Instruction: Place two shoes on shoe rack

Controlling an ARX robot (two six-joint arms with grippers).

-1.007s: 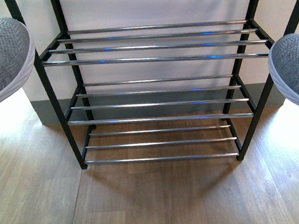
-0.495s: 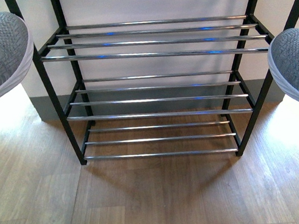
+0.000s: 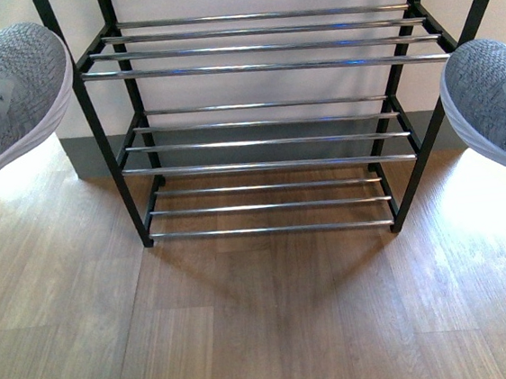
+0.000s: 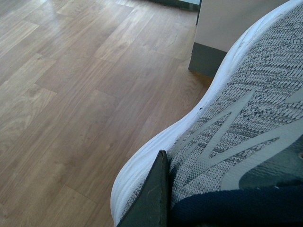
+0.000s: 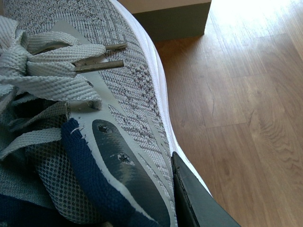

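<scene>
Left fingers point(image 4: 154, 198) and right fingers point(image 5: 196, 204) grip shoes point(image 3: 4, 102) flanking rack point(image 3: 262, 62).

Left sneaker point(image 3: 3, 98), right sneaker point(image 3: 497, 96): mottled grey knit, white soles, grey laces, navy lining, darker grey zigzag side mark. Shoe rack point(image 3: 258, 68): black frame, shiny silver bars. Floor point(image 3: 250, 335): light brown wood-grain planks. Skirting point(image 3: 96, 159): grey.

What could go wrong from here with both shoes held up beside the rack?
1. The left shoe and right shoe hang outside the posts of the rack; swinging them inward could clip a post.
2. The tiers are thin bars with gaps, and both shoes are tilted; a toe set down first may dip between bars.
3. The left wrist view shows one finger on the shoe's side wall; the shoe might pivot or slip.
</scene>
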